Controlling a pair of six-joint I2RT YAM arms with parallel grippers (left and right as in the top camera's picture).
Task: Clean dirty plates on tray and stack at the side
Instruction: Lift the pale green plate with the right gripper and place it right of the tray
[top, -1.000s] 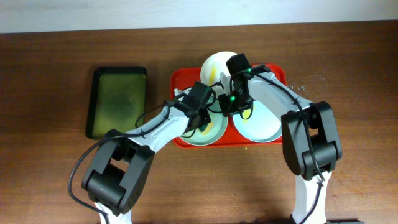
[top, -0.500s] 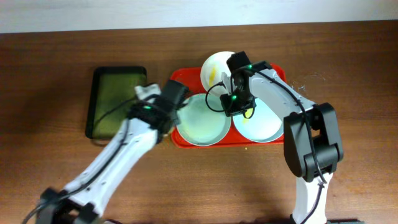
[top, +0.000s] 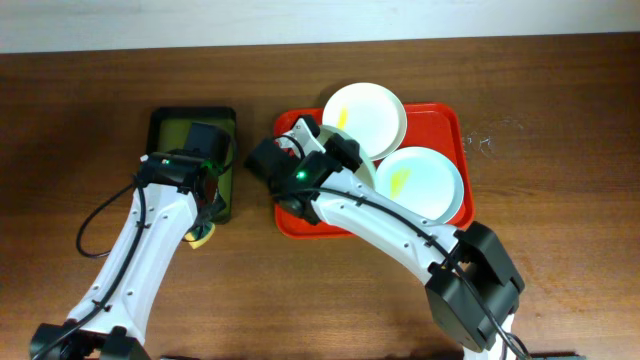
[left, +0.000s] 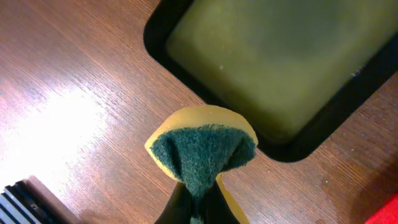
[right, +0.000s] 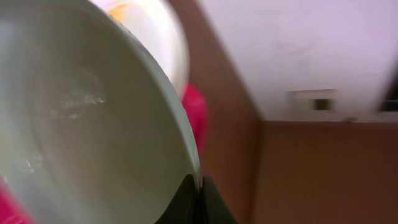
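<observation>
The red tray (top: 445, 118) holds a cream-white plate (top: 363, 118) with a yellow smear at the back and a pale blue plate (top: 420, 185) with a yellow smear at the right. My right gripper (top: 332, 154) is over the tray's left half, shut on the rim of the other pale blue plate (right: 81, 124). That plate is tilted up on edge, and the jaws (right: 200, 186) pinch its rim. My left gripper (top: 205, 225) is shut on a yellow-green sponge (left: 202, 149) over bare table, just off the dark tray's front right corner.
A dark green-black tray (top: 185, 150) lies left of the red tray, and its corner shows in the left wrist view (left: 273, 62). Brown wooden table surrounds both. The wall runs along the back edge.
My left arm has pulled the sponge off the red tray to beside the dark tray. My right gripper has gripped the left pale blue plate and tilted it up.
</observation>
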